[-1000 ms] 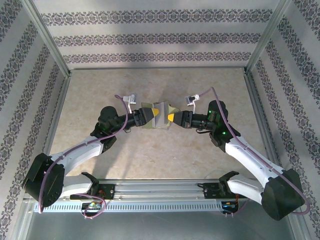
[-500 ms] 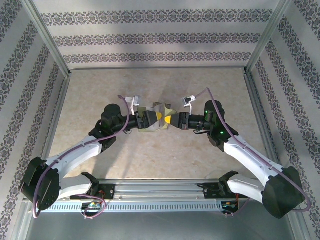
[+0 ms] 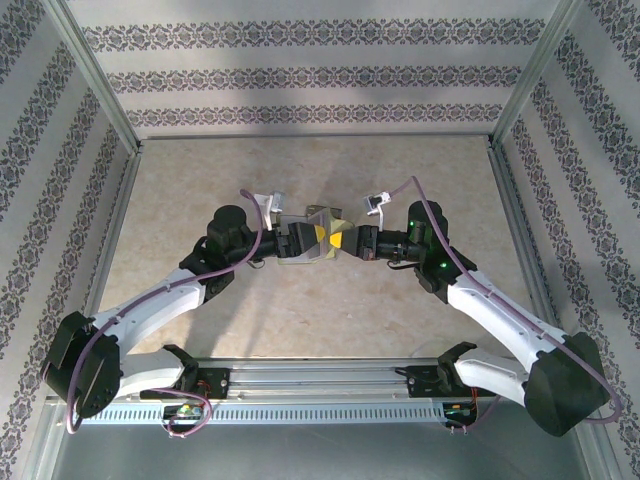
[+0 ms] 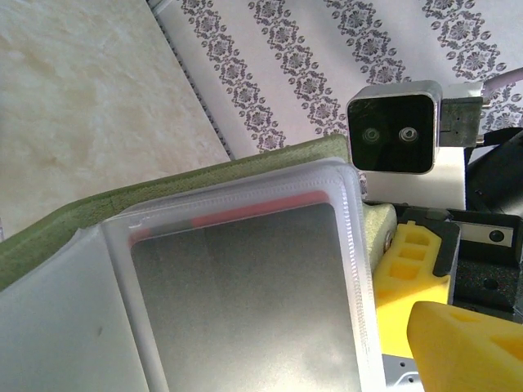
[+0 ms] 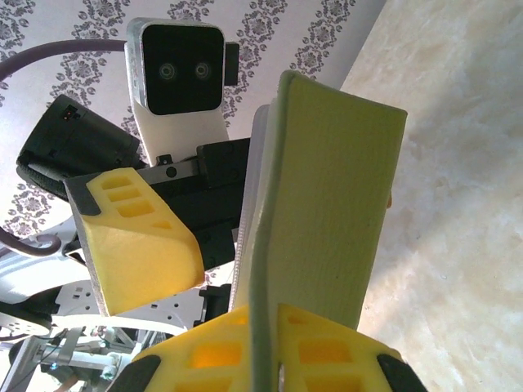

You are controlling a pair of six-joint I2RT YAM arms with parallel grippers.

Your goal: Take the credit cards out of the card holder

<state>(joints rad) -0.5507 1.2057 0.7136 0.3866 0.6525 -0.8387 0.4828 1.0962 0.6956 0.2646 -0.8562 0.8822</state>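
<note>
The olive-green card holder hangs open above mid-table between both arms. My right gripper is shut on the edge of its green cover and holds it upright. My left gripper is open around the inner flap: one of its yellow fingers stands clear of the pocket side, the other is hidden. In the left wrist view the translucent pocket is close up, with the red edge of a credit card showing above a grey face inside it. The cover's green rim runs along the top left.
The beige tabletop is walled by patterned panels with metal posts. The right wrist's camera housing sits just past the wallet's corner. The arm bases stand on a rail at the near edge.
My left arm has lowered slightly, keeping its open fingers at the wallet. The right gripper has shifted slightly left with the wallet still held.
</note>
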